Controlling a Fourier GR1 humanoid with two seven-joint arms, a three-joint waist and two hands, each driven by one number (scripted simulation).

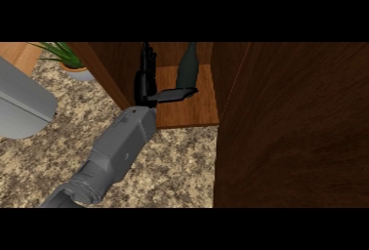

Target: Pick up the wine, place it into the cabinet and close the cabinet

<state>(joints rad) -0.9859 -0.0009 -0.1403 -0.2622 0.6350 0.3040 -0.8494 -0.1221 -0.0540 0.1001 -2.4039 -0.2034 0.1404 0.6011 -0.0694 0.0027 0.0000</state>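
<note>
The dark green wine bottle [188, 62] stands upright on the wooden shelf inside the open cabinet [189, 113]. My left hand [148, 78] is inside the cabinet just left of the bottle. Its fingers point straight away from me, and its thumb [175, 94] sticks out to the right, ending at the bottle's base. The hand is open and not curled round the bottle. My grey left forearm [121, 141] runs up to it from the lower left. The cabinet door [292, 127] stands open at the right and fills that side. My right hand does not show.
A potted green plant [66, 58] stands at the back left on the speckled counter [43, 161]. A large grey rounded object [22, 105] sits at the left edge. The cabinet's left wall [110, 73] rises right beside my hand.
</note>
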